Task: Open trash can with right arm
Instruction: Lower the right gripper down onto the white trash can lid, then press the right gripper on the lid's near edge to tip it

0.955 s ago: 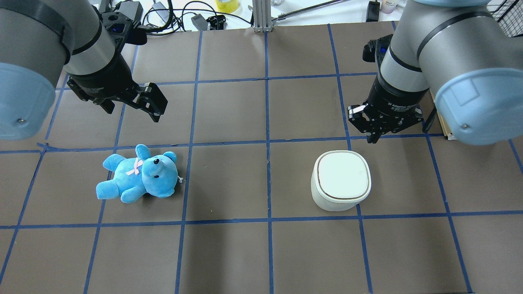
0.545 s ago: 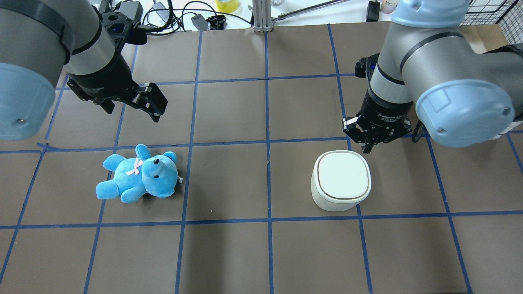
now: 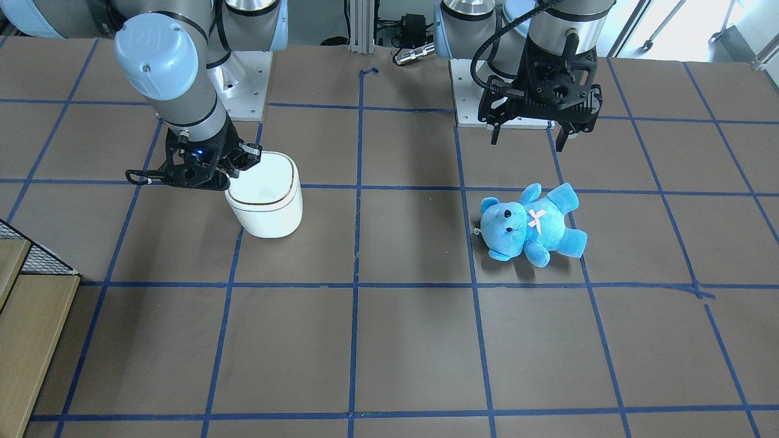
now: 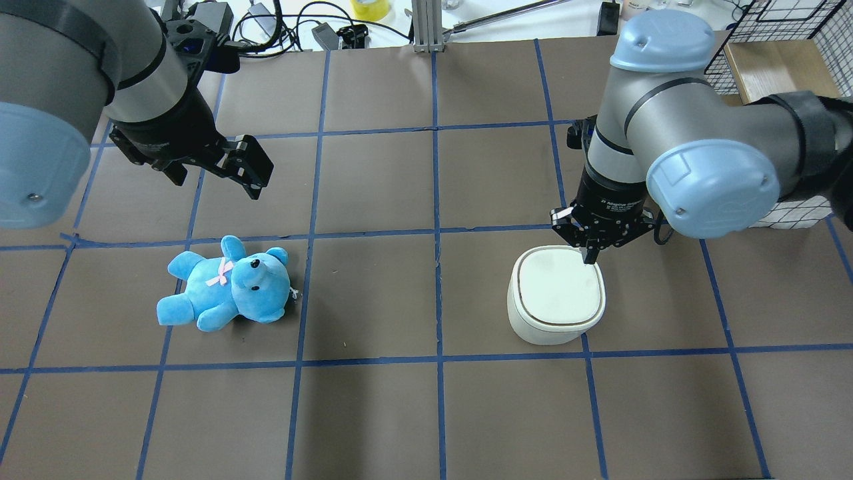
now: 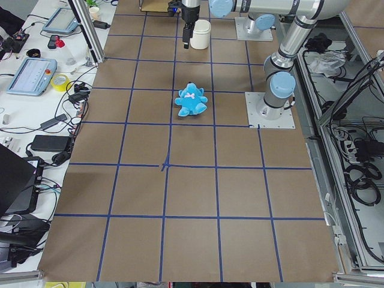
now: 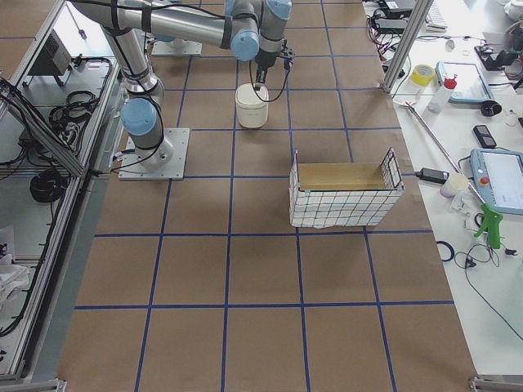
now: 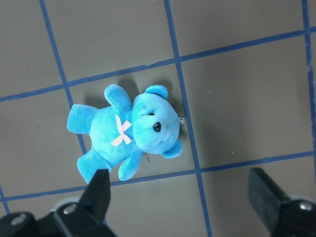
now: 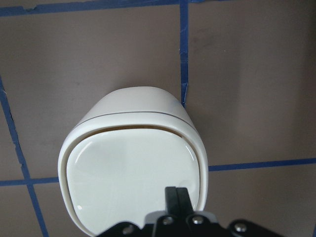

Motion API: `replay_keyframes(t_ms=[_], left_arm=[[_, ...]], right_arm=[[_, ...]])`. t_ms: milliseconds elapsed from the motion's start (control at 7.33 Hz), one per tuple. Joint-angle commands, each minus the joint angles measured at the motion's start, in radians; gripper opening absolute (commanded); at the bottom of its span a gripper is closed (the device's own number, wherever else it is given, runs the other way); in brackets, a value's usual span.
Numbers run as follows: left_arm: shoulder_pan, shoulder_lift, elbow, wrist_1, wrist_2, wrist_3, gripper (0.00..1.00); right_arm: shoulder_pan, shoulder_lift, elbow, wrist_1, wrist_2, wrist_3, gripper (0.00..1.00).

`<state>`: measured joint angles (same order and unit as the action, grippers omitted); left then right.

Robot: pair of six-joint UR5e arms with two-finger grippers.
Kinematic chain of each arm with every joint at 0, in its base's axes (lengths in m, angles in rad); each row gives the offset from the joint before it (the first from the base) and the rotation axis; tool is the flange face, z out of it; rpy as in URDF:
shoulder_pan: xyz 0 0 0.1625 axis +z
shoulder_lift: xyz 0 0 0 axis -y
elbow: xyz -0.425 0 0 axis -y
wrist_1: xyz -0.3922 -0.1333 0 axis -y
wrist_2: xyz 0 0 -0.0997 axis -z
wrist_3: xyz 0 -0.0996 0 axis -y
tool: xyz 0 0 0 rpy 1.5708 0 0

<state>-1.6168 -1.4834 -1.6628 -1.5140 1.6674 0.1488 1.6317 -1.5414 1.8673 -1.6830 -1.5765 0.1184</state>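
Trash can [image 4: 556, 293]: small, white, lid down flat, standing on the table [image 4: 373, 413] at 3 o'clock from its middle in the overhead view. At the lid's 1 o'clock corner, right gripper [image 4: 589, 259], fingers [image 8: 176, 197] squeezed tight together, holding nothing; touching the lid or just over it, hard to tell. Well apart at the can's 9 o'clock, blue teddy bear [image 4: 226, 283], lying face up. At the bear's 12 o'clock, left gripper [image 3: 528, 139] up in the air, fingers spread wide, holding nothing. At the can's 1 o'clock, wire basket [image 6: 343, 211] by the table edge. Brown table top, crossed by blue tape lines [image 4: 436, 200]; cables [image 4: 280, 27] and a yellow tape roll [image 4: 370, 8] along the 12 o'clock edge. Compared with a second ago: right gripper closer in, from past the can's 1 o'clock side to right over the lid corner. Can, bear and left gripper in the same spots.
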Motion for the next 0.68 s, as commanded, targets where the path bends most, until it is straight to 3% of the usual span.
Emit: replay_keyframes(t_ms=[0,545], left_arm=[[0.0,0.0,0.0,0.0,0.0,0.0,1.0],[0.0,0.0,0.0,0.0,0.002,0.0,1.0]], right_arm=[[-0.001,0.007,0.047,-0.037,0.0,-0.002,0.0],[-0.001,0.02,0.053,-0.034,-0.002,-0.003,0.0]])
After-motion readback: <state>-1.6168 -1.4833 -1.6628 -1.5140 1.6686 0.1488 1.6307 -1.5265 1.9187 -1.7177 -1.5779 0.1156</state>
